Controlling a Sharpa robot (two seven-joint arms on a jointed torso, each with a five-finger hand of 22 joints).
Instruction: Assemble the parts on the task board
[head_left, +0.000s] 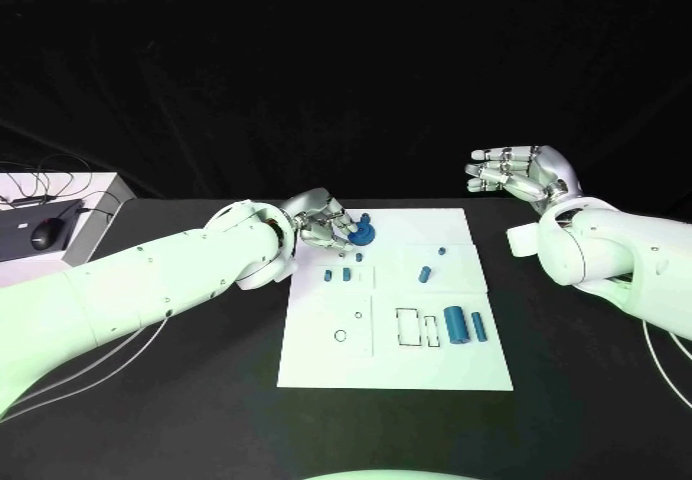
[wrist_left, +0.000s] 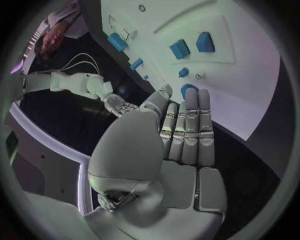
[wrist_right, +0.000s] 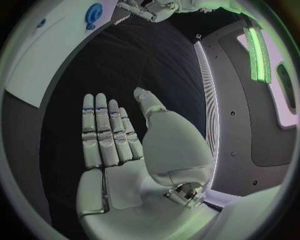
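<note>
The white task board (head_left: 397, 355) lies in the middle of the black table. A round blue part (head_left: 364, 234) stands at its far left corner. My left hand (head_left: 320, 226) is just beside this part, fingers stretched toward it, holding nothing; the left wrist view shows the round part (wrist_left: 187, 90) past the fingertips (wrist_left: 192, 95). Small blue parts (head_left: 349, 270) and a peg (head_left: 426, 272) sit mid-board, and two blue cylinders (head_left: 456, 323) lie near rectangular slots (head_left: 411, 326). My right hand (head_left: 525, 175) is raised off the board's far right corner, open and empty.
A white box (head_left: 90, 222) with a black mouse (head_left: 46, 233) and cables stands at the table's far left. Bare black table (head_left: 577, 400) surrounds the board.
</note>
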